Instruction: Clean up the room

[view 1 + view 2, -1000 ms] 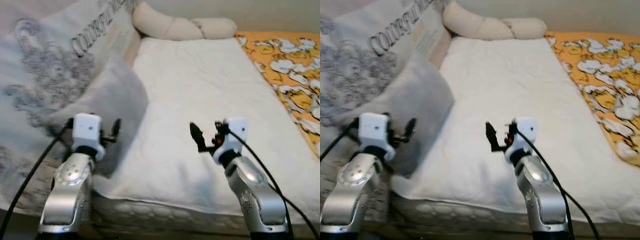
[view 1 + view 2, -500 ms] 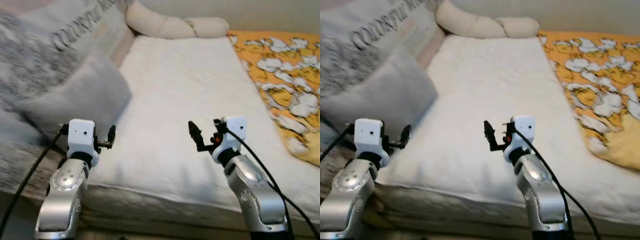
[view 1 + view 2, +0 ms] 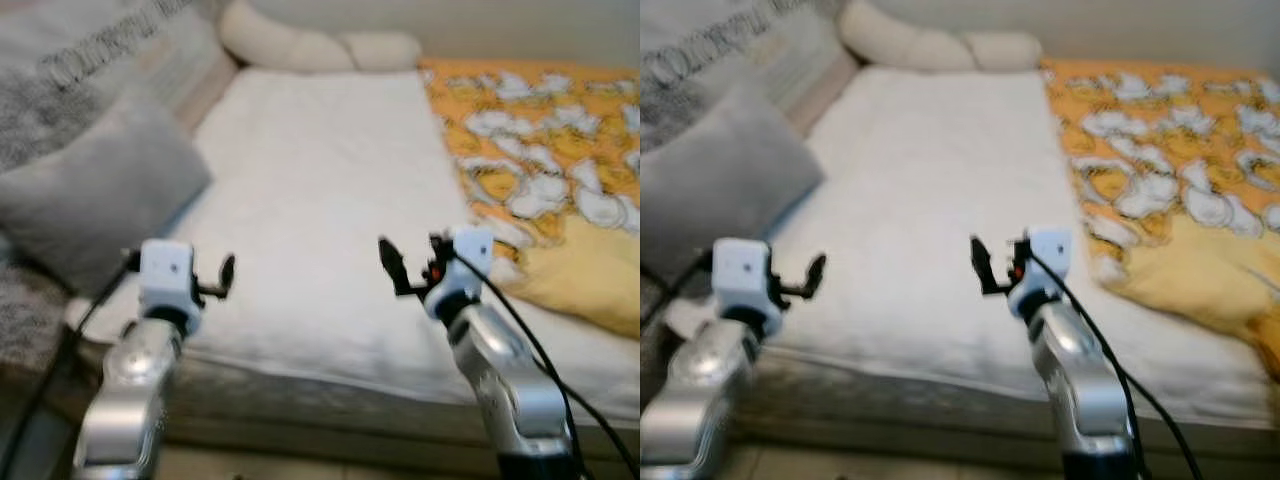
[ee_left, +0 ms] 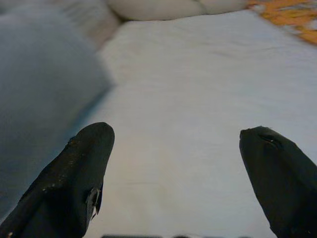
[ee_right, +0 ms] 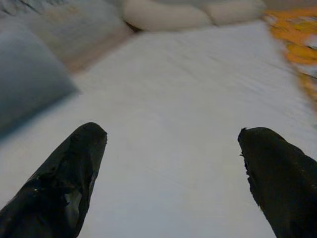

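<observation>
Bed (image 3: 320,190), under a white sheet, lies straight ahead of the robot, with both arms raised over its near edge. The left gripper (image 4: 171,163) hangs above the sheet near the front left corner, its two black fingers (image 4: 79,173) spread wide with nothing between them. The right gripper (image 5: 173,168) is held over the middle of the near edge, fingers likewise apart and empty. Neither touches the sheet.

To the left of the left gripper a grey pillow (image 3: 95,200) leans at the bed's left side, and behind it lies a pale printed cover (image 3: 70,90) with dark lettering, blurred. A cream bolster (image 3: 310,45) lies across the head of the bed. An orange blanket (image 3: 540,170) with white shapes covers the right side, spread out near the right arm.
</observation>
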{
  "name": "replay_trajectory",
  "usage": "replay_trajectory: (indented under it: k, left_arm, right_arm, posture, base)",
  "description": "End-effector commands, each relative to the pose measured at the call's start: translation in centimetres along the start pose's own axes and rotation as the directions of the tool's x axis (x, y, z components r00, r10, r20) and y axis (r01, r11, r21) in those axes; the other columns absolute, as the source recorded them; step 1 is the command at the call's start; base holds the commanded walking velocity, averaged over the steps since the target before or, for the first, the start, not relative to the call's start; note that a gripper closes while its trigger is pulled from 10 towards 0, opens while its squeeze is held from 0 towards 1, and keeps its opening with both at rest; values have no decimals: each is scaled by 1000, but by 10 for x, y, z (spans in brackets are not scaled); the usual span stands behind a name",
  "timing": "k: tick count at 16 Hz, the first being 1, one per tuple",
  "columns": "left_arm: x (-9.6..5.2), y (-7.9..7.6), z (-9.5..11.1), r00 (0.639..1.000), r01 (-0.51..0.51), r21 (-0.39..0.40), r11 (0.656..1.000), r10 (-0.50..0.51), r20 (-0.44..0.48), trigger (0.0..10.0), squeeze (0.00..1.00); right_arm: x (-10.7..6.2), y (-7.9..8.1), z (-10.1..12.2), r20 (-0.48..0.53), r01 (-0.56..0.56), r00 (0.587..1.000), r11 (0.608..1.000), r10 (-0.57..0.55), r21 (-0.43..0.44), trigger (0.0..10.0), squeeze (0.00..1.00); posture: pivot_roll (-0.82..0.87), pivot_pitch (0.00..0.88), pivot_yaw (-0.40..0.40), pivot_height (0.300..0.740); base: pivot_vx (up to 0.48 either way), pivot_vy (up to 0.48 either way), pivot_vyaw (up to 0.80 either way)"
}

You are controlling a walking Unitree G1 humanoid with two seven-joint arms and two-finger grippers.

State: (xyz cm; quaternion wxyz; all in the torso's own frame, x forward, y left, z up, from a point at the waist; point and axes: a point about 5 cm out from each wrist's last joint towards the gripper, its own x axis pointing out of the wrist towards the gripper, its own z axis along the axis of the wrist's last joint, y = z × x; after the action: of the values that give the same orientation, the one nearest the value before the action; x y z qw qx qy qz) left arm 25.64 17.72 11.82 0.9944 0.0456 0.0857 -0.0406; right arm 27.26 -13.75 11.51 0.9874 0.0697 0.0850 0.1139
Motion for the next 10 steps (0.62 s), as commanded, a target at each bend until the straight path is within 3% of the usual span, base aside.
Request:
replay_trajectory:
  k: [1, 2, 6, 10]
  left_arm:
    - [-1, 3, 0, 1000, -19, 5, 1000, 19, -10, 10000, 820]
    - [0, 6, 0, 999, -32, -5, 999, 32, -13, 10000, 1000]
    - [2, 10, 3, 998, -56, 12, 998, 56, 0, 10000, 1000]
    - [3, 2, -1, 999, -39, 11, 999, 40, -12, 10000, 1000]
  right_arm:
    - [0, -2, -2, -1, 9, 1000, 1000, -9, -13, 10000, 0]
    - [-1, -3, -4, -9, 11, 1000, 1000, -11, -7, 10000, 0]
    - [0, -9, -3, -16, 27, 999, 998, -28, -52, 10000, 0]
    - [-1, -10, -6, -27, 23, 999, 998, -25, -62, 10000, 0]
  posture:
    - [-50, 0, 22, 740]
    - [-50, 0, 16, 740]
    - [-55, 0, 14, 740]
    - [-55, 0, 4, 740]
  base:
    - [0, -442, 0]
    - [0, -442, 0]
    - [0, -480, 0]
    - [0, -470, 0]
